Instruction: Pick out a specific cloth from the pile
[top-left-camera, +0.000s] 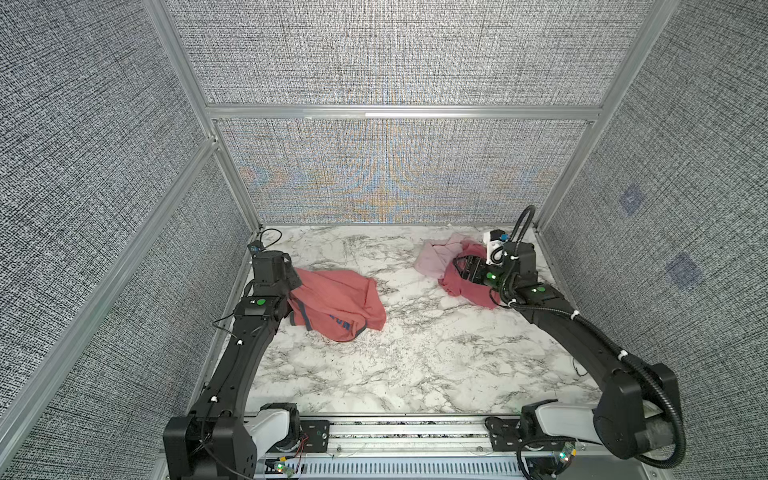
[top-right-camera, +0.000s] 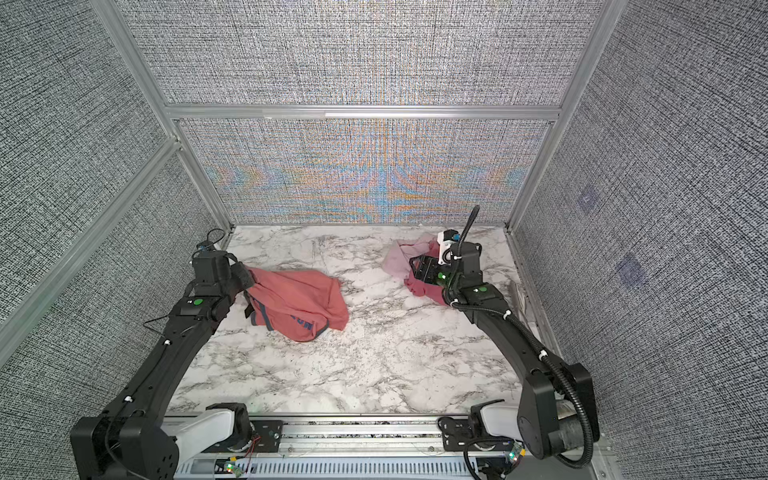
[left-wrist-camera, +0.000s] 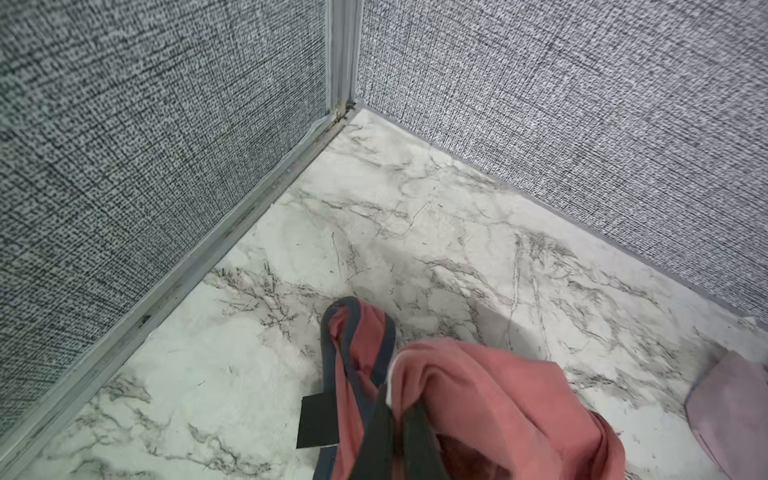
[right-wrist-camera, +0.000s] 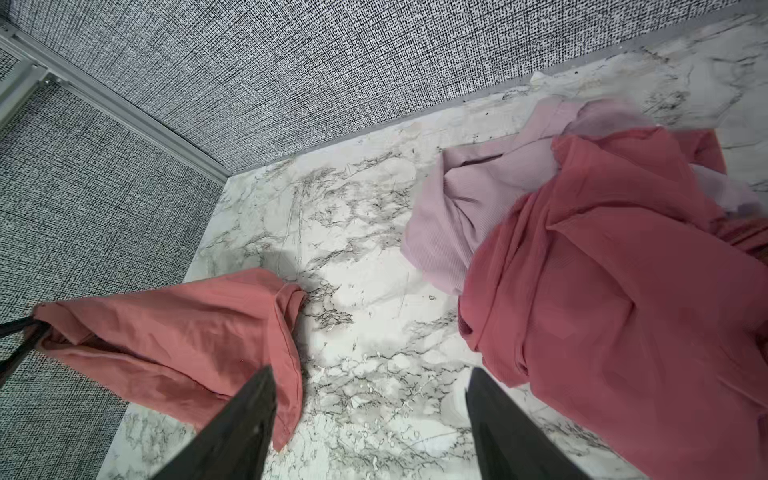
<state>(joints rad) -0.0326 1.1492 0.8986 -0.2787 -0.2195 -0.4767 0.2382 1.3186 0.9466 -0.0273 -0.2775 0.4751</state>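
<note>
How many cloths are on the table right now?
3: the coral shirt at the left; the rose-red cloth and pale pink cloth heaped together at the far right. More may be hidden under that heap.

Black arms (top-left-camera: 232, 374), green dots (top-left-camera: 261, 301), white zip-ties (top-left-camera: 622, 354), ribbed hose (top-left-camera: 672, 405).

Bright, even light — moiré, edge distortion

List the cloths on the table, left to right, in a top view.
coral cloth with blue lettering → pale pink cloth → rose-red cloth
</note>
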